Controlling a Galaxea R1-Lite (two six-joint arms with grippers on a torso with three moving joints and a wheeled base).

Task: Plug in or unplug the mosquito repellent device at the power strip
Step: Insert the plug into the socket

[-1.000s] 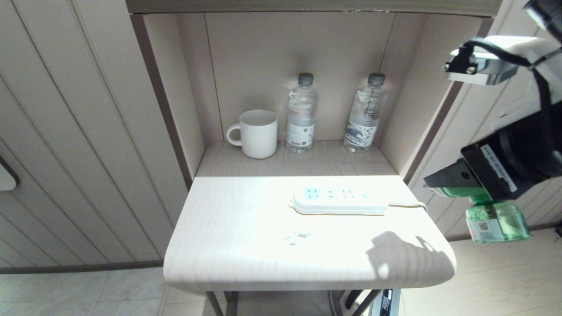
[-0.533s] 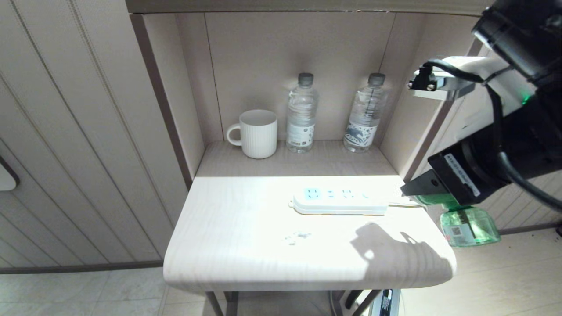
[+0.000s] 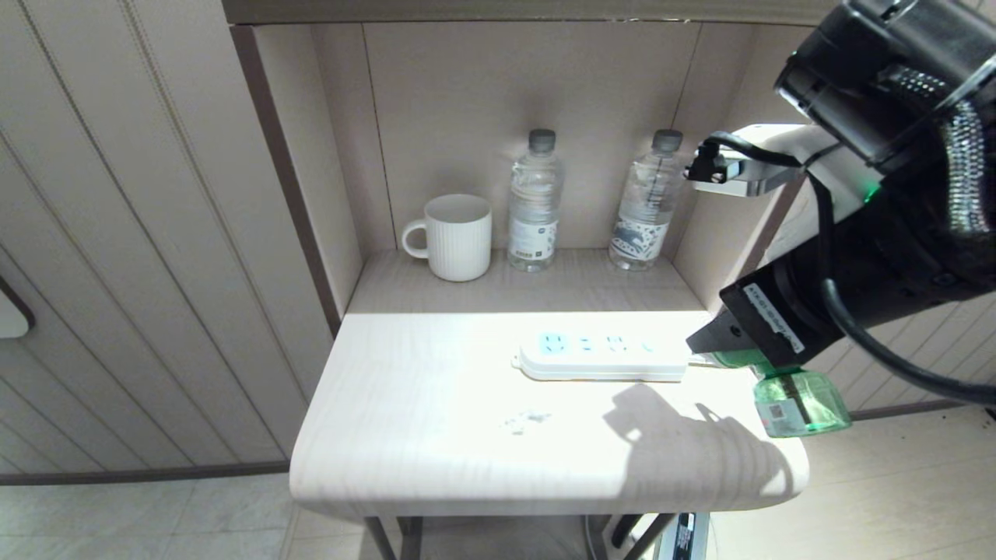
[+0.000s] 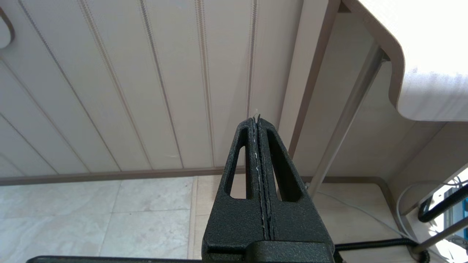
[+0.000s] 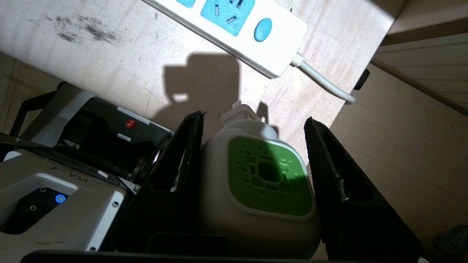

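The power strip (image 3: pixel 603 356) lies flat on the right half of the pale table (image 3: pixel 436 435), with its blue socket faces up and its round blue button at the cord end (image 5: pixel 237 33). My right gripper (image 3: pixel 727 342) hangs over the table's right edge, just right of the strip's cord end. It is shut on the mosquito repellent device (image 5: pixel 268 175), whose white-and-green head sits between the black fingers (image 5: pixel 182 153). The device's green bottle (image 3: pixel 801 404) hangs below the gripper, clear of the table. My left gripper (image 4: pixel 256 118) is parked low beside the table leg, shut and empty.
A white ribbed mug (image 3: pixel 457 236) and two clear water bottles (image 3: pixel 534 202) (image 3: pixel 647 202) stand in the alcove behind the strip. The strip's white cord (image 5: pixel 321 82) runs off the table's right edge. The alcove's right wall (image 3: pixel 724 225) is close to my right arm.
My right arm has carried the device leftward, from beyond the table's right side to its right edge near the strip's cord end. Its shadow on the table shifted left too.
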